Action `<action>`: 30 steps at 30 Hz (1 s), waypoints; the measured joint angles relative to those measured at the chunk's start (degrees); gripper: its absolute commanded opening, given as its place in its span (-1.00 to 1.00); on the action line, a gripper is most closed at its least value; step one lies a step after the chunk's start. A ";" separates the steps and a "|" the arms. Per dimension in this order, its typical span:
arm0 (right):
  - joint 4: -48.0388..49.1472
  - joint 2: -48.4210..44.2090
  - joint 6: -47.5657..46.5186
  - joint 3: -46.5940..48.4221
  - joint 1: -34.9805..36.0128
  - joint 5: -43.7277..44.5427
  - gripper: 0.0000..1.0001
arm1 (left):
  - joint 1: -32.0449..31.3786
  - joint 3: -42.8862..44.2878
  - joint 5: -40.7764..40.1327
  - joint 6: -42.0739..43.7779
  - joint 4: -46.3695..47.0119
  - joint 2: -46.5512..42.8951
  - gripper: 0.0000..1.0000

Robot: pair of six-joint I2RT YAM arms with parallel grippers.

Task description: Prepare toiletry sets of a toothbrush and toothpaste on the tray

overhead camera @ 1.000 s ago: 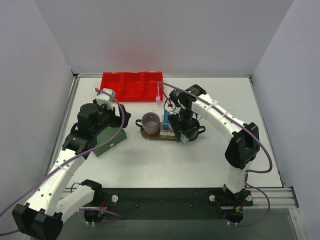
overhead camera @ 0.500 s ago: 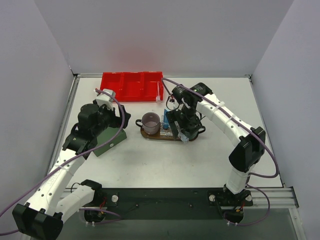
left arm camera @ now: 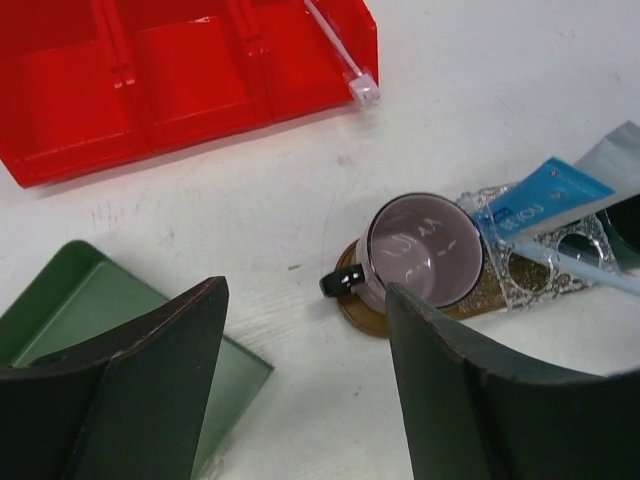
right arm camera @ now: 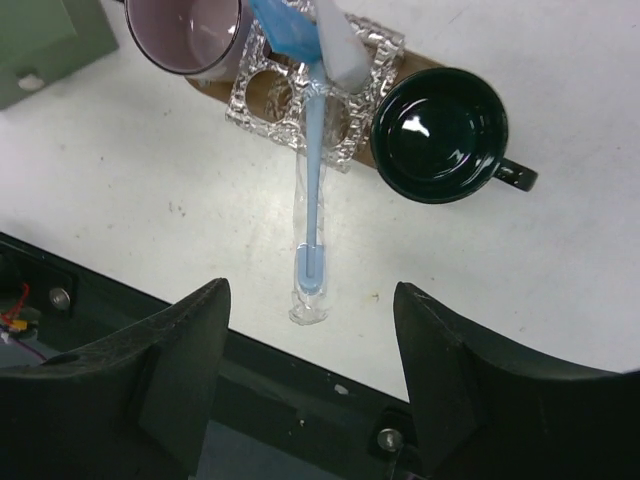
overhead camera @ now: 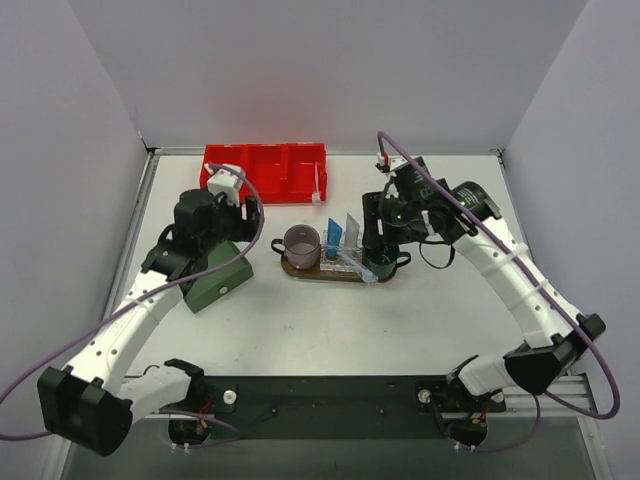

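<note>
The brown oval tray [overhead camera: 300, 267] carries a pink cup [overhead camera: 301, 243], a dark green cup [overhead camera: 381, 263] and a clear holder [right arm camera: 262, 97]. A blue toothpaste tube [overhead camera: 333, 235] and a white one [overhead camera: 351, 227] lean in the holder. A blue toothbrush in a clear wrapper [right arm camera: 312, 200] leans in the holder. A second, white toothbrush [left arm camera: 336, 50] rests on the red bin's right end. My right gripper [overhead camera: 378, 232] is open and empty above the tray. My left gripper [overhead camera: 232, 232] is open and empty above the table, left of the tray.
The red three-compartment bin [overhead camera: 262, 170] stands at the back. A dark green box [overhead camera: 215, 277] lies under my left arm and shows at the left wrist view's lower left [left arm camera: 60, 315]. The table's front edge and a dark rail [right arm camera: 250, 400] lie below my right gripper.
My right gripper has lifted away from the tray and its arm has swung out to the right, leaving the white tube beside the blue one. My left gripper has moved slightly back.
</note>
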 measured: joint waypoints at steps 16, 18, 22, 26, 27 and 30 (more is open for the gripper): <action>10.05 -18.84 0.96 -13.99 -2.84 6.45 0.18 | -12.85 34.99 -8.87 -6.38 -3.23 38.49 0.13; 10.60 -21.99 1.14 -15.63 -3.13 7.08 0.19 | -12.33 36.17 -9.14 -7.54 -3.50 42.38 0.13; 11.58 -26.84 1.90 -18.86 -3.15 7.65 0.20 | -11.63 38.73 -8.94 -9.38 -5.40 49.81 0.14; 12.17 -29.16 2.95 -21.40 -3.15 7.65 0.25 | -11.58 44.02 -8.22 -10.38 -7.91 56.83 0.16; 12.28 -29.55 3.08 -21.97 -3.15 7.67 0.26 | -11.54 45.44 -8.09 -10.54 -8.48 58.18 0.16; 12.50 -30.75 3.50 -23.45 -3.15 7.65 0.29 | -11.47 49.09 -7.91 -10.95 -9.77 61.29 0.18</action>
